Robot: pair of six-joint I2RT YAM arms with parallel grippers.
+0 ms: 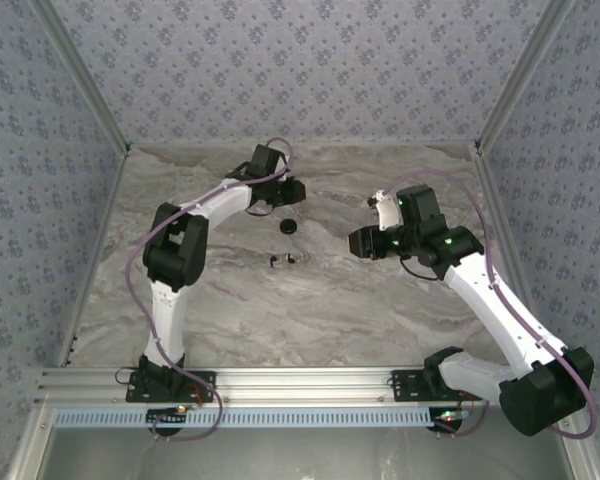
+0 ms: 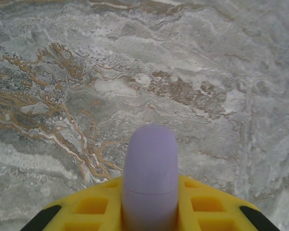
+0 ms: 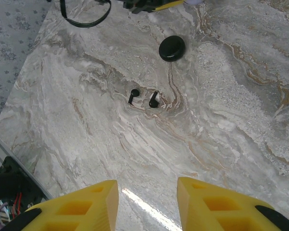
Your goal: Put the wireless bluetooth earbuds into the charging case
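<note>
**Item 1, my left fingers** (image 2: 89,206): yellow, closed on a pale lilac rounded plastic piece (image 2: 150,159). It stands edge-on between them above the grey, rust-veined marbled worktop (image 2: 192,72). I cannot tell what the piece belongs to.

**Item 2, my right fingers** (image 3: 209,204): yellow, parted, with nothing between them. They hang above the worktop, looking down toward the task's things.

**Item 3, wireless earbuds:** two tiny black stemmed pieces, first earbud (image 3: 134,95) and second earbud (image 3: 153,99). They lie loose on the worktop, close together but not touching. Neither is in the case.

**Item 4, possibly the charging case** (image 3: 172,48): the pale lilac rounded piece, held in my left fingers. I cannot confirm that it is the case. From my right wrist it is beyond the earbuds and apart from them. Nor can I tell whether any wells are exposed.

**Step in hand (my judgement):** the approach to the first pickup, with no earbud inserted yet.

**Next move calls for:**
- Lowering my right fingers over one earbud and narrowing them to a fine pinch.
- Coming in on the side away from its neighbour, so the other earbud is not knocked.
- Carrying the earbud to the case.
- Confirming beforehand that the case is open, since my left fingers are occupied with holding the lilac piece.
</note>
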